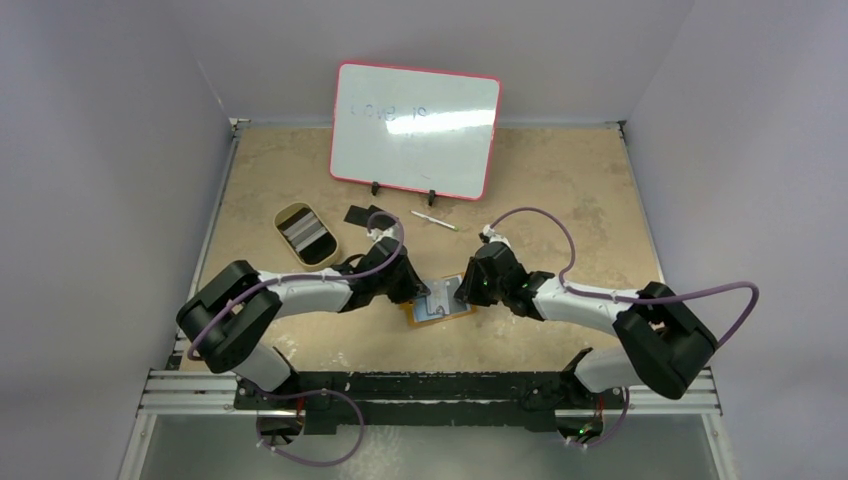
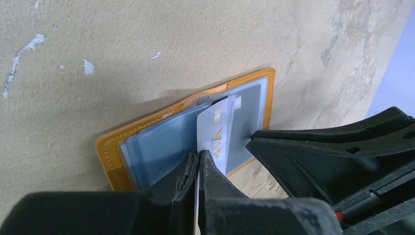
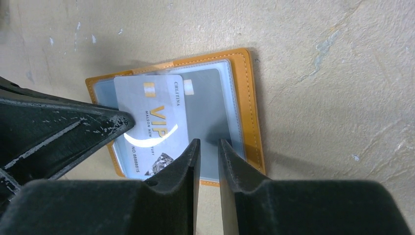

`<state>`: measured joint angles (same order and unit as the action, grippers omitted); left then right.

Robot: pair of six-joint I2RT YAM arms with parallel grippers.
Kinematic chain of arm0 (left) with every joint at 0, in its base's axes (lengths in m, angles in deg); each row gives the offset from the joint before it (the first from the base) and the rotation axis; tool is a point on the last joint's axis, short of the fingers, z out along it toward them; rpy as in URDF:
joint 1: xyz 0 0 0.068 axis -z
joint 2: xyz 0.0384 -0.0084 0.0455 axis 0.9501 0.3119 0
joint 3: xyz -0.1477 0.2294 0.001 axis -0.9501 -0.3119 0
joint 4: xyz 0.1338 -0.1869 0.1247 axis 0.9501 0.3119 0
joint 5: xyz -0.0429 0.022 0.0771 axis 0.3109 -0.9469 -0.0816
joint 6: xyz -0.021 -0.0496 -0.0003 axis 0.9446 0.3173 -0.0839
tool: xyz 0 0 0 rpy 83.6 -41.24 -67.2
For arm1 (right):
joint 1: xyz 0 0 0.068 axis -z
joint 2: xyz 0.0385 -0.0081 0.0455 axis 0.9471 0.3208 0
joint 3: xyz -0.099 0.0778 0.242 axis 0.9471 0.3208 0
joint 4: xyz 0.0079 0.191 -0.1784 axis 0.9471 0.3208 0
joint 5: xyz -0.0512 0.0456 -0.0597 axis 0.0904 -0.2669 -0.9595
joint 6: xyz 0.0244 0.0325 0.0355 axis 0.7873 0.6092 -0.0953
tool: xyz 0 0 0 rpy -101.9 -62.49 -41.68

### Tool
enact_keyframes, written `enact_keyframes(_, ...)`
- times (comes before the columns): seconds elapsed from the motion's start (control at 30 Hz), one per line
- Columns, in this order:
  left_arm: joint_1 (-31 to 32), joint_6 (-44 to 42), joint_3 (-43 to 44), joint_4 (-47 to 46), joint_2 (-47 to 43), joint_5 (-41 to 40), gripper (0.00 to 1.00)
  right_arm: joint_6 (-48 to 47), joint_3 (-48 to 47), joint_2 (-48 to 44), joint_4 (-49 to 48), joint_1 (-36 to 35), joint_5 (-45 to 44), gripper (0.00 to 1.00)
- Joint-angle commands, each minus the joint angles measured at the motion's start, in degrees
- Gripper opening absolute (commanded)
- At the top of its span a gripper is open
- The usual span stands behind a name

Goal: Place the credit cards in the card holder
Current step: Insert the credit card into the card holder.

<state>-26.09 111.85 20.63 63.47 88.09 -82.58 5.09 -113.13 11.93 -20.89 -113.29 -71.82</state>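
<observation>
The orange-tan card holder [image 1: 441, 301] lies open and flat on the table between both arms, its clear bluish sleeves [image 2: 161, 142] facing up. My left gripper [image 2: 200, 154] is shut on the near edge of a pale silver credit card [image 2: 218, 128] printed "VIP". That credit card [image 3: 151, 115] lies slanted across the holder [image 3: 249, 98], its far end at the sleeves. My right gripper [image 3: 209, 142] stands open with a narrow gap and nothing between its fingers, tips low over the holder's right-hand sleeve. A black credit card [image 1: 365, 214] lies on the table further back.
A red-framed whiteboard [image 1: 415, 130] stands propped at the back. An oval tan tin dish [image 1: 305, 233] with dark contents sits back left. A slim pen [image 1: 435, 221] lies in front of the whiteboard. The two grippers [image 1: 415, 288] [image 1: 470, 288] are close together over the holder.
</observation>
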Motion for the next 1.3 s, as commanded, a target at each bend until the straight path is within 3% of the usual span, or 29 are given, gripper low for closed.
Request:
enact_keyframes(0.0, 0.7, 1.9, -0.4, -0.9, 0.8, -2.1, 0.00, 0.1, 0.4, 1.1, -0.3, -0.1, -1.4, 0.22)
enact_keyframes(0.4, 3.5, 6.5, -2.2, -8.2, 3.9, -6.1, 0.00, 1.2, 1.5, 0.7, -2.1, -0.1, -0.2, 0.22)
enact_keyframes(0.77, 5.0, 5.4, 0.5, -8.8, 4.9, -8.1, 0.00, 2.3, 1.7, -3.8, 1.2, -0.1, 1.8, 0.22)
enact_keyframes(0.87, 5.0, 3.4, 3.1, -5.6, 4.6, -8.4, 0.00, 2.3, 0.7, -6.7, 4.9, -0.1, -1.3, 0.23)
enact_keyframes(1.07, 5.1, 2.1, 4.8, -1.9, 2.9, -8.8, 0.20, -0.1, 0.5, -10.0, 8.9, 2.6, -3.9, 0.34)
enact_keyframes(1.27, 5.6, 1.7, 6.0, -0.4, 2.0, -8.3, 0.26, -2.6, 2.3, -9.7, 7.4, 7.0, -1.9, 0.37)
